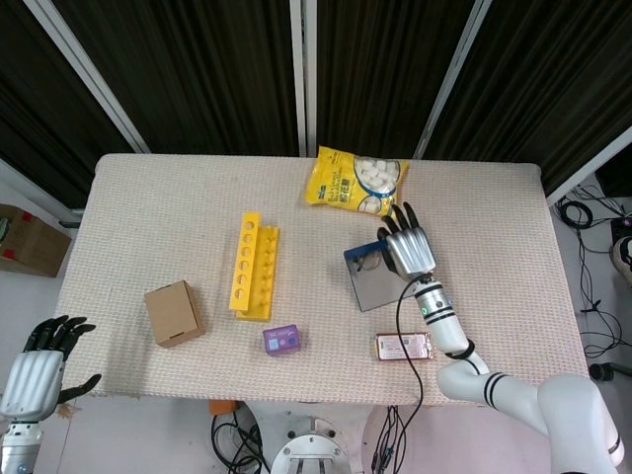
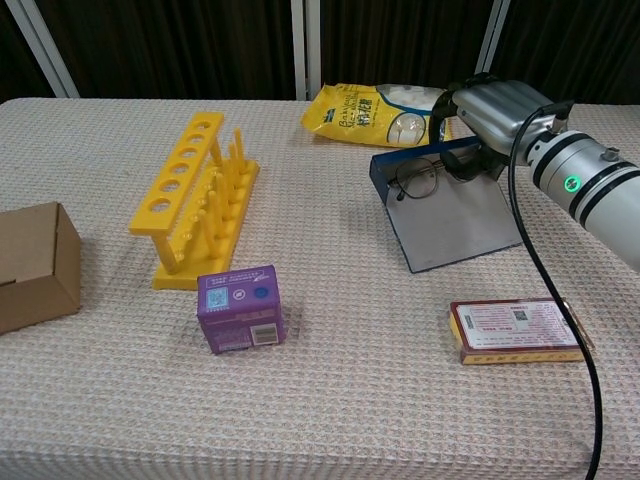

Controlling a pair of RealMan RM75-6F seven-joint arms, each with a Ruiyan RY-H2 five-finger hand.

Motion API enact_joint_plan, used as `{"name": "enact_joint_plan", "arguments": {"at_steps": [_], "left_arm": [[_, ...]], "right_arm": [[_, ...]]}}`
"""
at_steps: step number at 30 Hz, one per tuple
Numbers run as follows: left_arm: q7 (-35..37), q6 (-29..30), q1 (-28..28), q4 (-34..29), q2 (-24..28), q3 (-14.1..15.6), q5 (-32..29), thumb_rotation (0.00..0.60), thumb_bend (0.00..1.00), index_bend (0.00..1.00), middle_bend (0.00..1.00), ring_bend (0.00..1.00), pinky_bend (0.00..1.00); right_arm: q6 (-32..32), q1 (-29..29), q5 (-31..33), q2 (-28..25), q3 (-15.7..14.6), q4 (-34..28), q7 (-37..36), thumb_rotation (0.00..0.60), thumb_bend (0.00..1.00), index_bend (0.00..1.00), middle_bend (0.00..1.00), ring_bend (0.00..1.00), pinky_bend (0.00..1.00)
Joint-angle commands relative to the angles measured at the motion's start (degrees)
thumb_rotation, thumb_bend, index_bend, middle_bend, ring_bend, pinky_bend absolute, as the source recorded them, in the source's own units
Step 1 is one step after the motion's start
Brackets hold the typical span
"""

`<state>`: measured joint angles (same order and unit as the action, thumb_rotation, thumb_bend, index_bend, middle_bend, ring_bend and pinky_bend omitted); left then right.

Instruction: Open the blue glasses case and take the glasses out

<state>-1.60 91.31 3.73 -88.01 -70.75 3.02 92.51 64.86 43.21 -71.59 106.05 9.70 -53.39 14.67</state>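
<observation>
The blue glasses case point(image 2: 455, 225) is open right of the table's middle, its grey lid point(image 1: 373, 283) spread toward me. The glasses point(image 2: 415, 178) rest in its blue tray point(image 1: 365, 250). From the right, my right hand point(image 2: 485, 108) reaches over the tray's right end. Its dark fingers grip the case's blue back edge. Seen from the head, that hand point(image 1: 407, 249) covers the tray's right half. The case's tray end is lifted off the table. My left hand point(image 1: 39, 365) hangs with fingers spread beside the table's front left corner, holding nothing.
A yellow snack bag point(image 2: 380, 113) lies just behind the case. A flat red box point(image 2: 515, 329) sits in front of it. To the left stand a yellow tube rack point(image 2: 195, 195), a purple box point(image 2: 240, 307) and a cardboard box point(image 2: 35, 265).
</observation>
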Motion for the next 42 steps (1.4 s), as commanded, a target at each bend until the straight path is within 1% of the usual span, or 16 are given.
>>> {"name": "enact_joint_plan", "arguments": {"at_steps": [1, 11, 16, 18, 20, 23, 24, 26, 27, 29, 31, 32, 34, 36, 38, 42], "left_arm": [[0.0, -0.1, -0.1, 0.0, 0.0, -0.1, -0.1, 0.600, 0.09, 0.27, 0.20, 0.12, 0.14], [-0.2, -0.5, -0.3, -0.1, 0.0, -0.1, -0.4, 0.600, 0.09, 0.27, 0.20, 0.12, 0.14], [-0.2, -0.7, -0.2, -0.2, 0.2, 0.0, -0.7, 0.600, 0.09, 0.27, 0.20, 0.12, 0.14], [-0.2, -0.8, -0.2, -0.2, 0.3, 0.1, -0.7, 0.600, 0.09, 0.27, 0.20, 0.12, 0.14], [-0.2, -0.8, -0.2, -0.3, 0.3, 0.1, -0.7, 0.600, 0.09, 0.27, 0.20, 0.12, 0.14], [-0.3, -0.9, -0.1, -0.4, 0.4, 0.2, -0.8, 0.600, 0.09, 0.27, 0.20, 0.12, 0.14], [-0.3, -0.9, -0.1, -0.5, 0.4, 0.2, -0.9, 0.600, 0.09, 0.27, 0.20, 0.12, 0.14], [-0.4, -1.1, -0.1, -0.6, 0.5, 0.3, -1.0, 0.600, 0.09, 0.27, 0.20, 0.12, 0.14], [-0.4, -1.1, -0.1, -0.6, 0.5, 0.3, -1.0, 0.600, 0.09, 0.27, 0.20, 0.12, 0.14], [-0.5, -1.1, -0.1, -0.7, 0.5, 0.4, -0.9, 0.600, 0.09, 0.27, 0.20, 0.12, 0.14], [-0.7, -1.1, -0.2, -0.9, 0.6, 0.4, -0.9, 0.600, 0.09, 0.27, 0.20, 0.12, 0.14], [-0.7, -1.1, -0.2, -0.9, 0.6, 0.4, -0.9, 0.600, 0.09, 0.27, 0.20, 0.12, 0.14], [-0.9, -1.1, -0.3, -1.2, 0.8, 0.3, -0.7, 0.600, 0.09, 0.27, 0.20, 0.12, 0.14], [-1.1, -1.0, -0.3, -1.4, 0.8, 0.2, -0.6, 0.600, 0.09, 0.27, 0.20, 0.12, 0.14], [-1.3, -0.9, -0.4, -1.6, 0.9, 0.2, -0.4, 0.600, 0.09, 0.27, 0.20, 0.12, 0.14], [-1.6, -0.7, -0.3, -1.8, 0.8, 0.3, -0.2, 0.600, 0.09, 0.27, 0.20, 0.12, 0.14]], "right_arm": [[3.4, 0.2, -2.8, 4.6, 1.1, 6.5, -3.3, 0.600, 0.48, 0.55, 0.24, 0.05, 0.00], [3.9, 1.4, -4.0, 9.4, 3.0, 16.0, -7.0, 0.600, 0.47, 0.55, 0.24, 0.05, 0.00], [0.3, 2.2, -2.9, 9.9, 4.0, 17.6, -6.5, 0.600, 0.45, 0.55, 0.24, 0.05, 0.00], [-2.0, 2.6, -2.1, 9.4, 4.5, 17.1, -4.8, 0.600, 0.43, 0.52, 0.23, 0.05, 0.00], [-3.7, 2.9, -1.3, 8.6, 4.8, 16.0, -2.4, 0.600, 0.40, 0.47, 0.21, 0.04, 0.00], [-5.8, 2.7, 0.0, 6.1, 5.1, 12.0, 1.8, 0.600, 0.32, 0.25, 0.17, 0.02, 0.00], [-5.8, 2.4, 0.4, 5.1, 5.3, 10.3, 3.2, 0.600, 0.27, 0.12, 0.16, 0.01, 0.00], [-5.4, 1.5, 1.1, 2.7, 5.7, 5.3, 4.7, 0.600, 0.20, 0.01, 0.16, 0.01, 0.00], [-5.2, 1.1, 1.2, 1.7, 5.8, 3.3, 5.2, 0.600, 0.19, 0.00, 0.16, 0.01, 0.00], [-3.8, 0.0, 0.6, -0.9, 5.3, -1.4, 5.6, 0.600, 0.18, 0.00, 0.15, 0.01, 0.00], [-3.3, -1.4, -0.6, -3.9, 4.1, -6.6, 4.8, 0.600, 0.19, 0.01, 0.15, 0.01, 0.00], [-3.3, -2.0, -1.1, -5.2, 3.4, -8.8, 4.3, 0.600, 0.20, 0.06, 0.15, 0.01, 0.00], [-4.3, -3.1, -2.2, -8.2, 1.5, -13.4, 2.8, 0.600, 0.24, 0.22, 0.16, 0.01, 0.00], [-5.5, -3.9, -2.9, -10.4, -0.4, -16.4, 2.4, 0.600, 0.28, 0.33, 0.18, 0.01, 0.00], [-6.1, -4.4, -3.5, -11.4, -1.8, -17.5, 2.9, 0.600, 0.29, 0.39, 0.19, 0.01, 0.00], [-7.0, -5.0, -3.9, -11.3, -3.6, -16.4, 3.7, 0.600, 0.31, 0.43, 0.21, 0.01, 0.00]]}}
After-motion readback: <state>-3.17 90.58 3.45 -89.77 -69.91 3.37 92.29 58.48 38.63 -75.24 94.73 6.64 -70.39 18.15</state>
